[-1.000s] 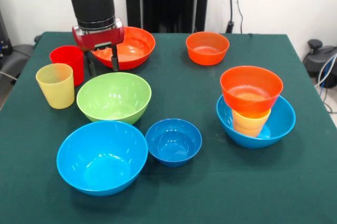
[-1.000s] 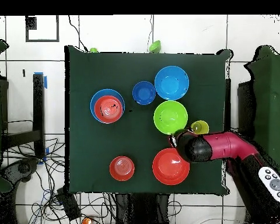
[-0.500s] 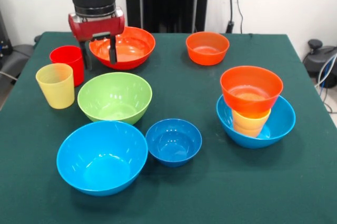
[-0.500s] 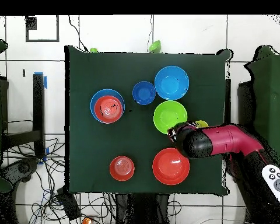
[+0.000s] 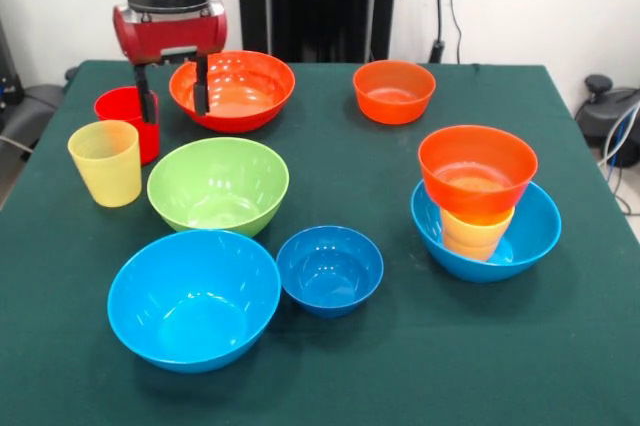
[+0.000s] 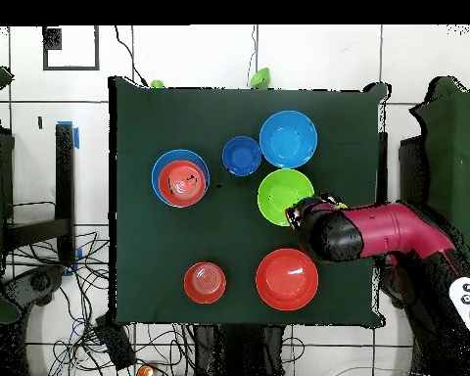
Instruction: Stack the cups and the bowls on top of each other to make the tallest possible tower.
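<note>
In the front view my gripper (image 5: 171, 98) hangs open and empty between the red cup (image 5: 122, 114) and the large orange bowl (image 5: 240, 88). One finger overlaps the red cup's rim. The pale yellow cup (image 5: 104, 162) stands in front of the red one, and the green bowl (image 5: 218, 184) is just below the gripper. The tower (image 5: 478, 196) at the right is a light-blue bowl (image 5: 535, 231) holding the yellow-orange cups (image 5: 476, 232), with a small orange bowl (image 5: 476, 166) on top. In the overhead view the arm (image 6: 371, 233) hides both loose cups, and the gripper (image 6: 305, 209) shows beside the green bowl (image 6: 284, 194).
A second light-blue bowl (image 5: 193, 298) and a small dark blue bowl (image 5: 330, 269) sit near the front edge. Another small orange bowl (image 5: 393, 90) stands at the back, right of centre. The overhead view shows the tower (image 6: 181, 178) left of centre on the green table (image 6: 161, 117).
My gripper has risen a little and shifted from over the green bowl's rim toward the red cup. It stays open. No bowl or cup has moved.
</note>
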Robot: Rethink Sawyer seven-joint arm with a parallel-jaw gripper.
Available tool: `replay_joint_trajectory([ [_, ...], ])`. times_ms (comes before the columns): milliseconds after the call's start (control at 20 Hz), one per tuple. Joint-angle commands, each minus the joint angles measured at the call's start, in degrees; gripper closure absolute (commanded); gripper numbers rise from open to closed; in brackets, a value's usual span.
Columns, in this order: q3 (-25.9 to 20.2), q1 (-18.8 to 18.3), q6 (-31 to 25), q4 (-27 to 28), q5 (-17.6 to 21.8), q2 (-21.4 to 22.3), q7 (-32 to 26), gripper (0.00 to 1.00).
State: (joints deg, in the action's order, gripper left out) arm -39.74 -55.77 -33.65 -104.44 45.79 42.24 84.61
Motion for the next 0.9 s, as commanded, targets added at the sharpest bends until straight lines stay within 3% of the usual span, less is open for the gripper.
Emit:
replay_joint_trajectory([
  [50, -2.2, -0.3, -8.9, 4.4, 1.6, -3.4, -17.8, 0.00],
  [650, -2.5, -4.8, -8.1, 8.3, 5.6, -10.2, -23.4, 0.00],
  [900, -2.0, -5.5, -8.4, 8.3, 5.8, -12.5, -22.9, 0.00],
])
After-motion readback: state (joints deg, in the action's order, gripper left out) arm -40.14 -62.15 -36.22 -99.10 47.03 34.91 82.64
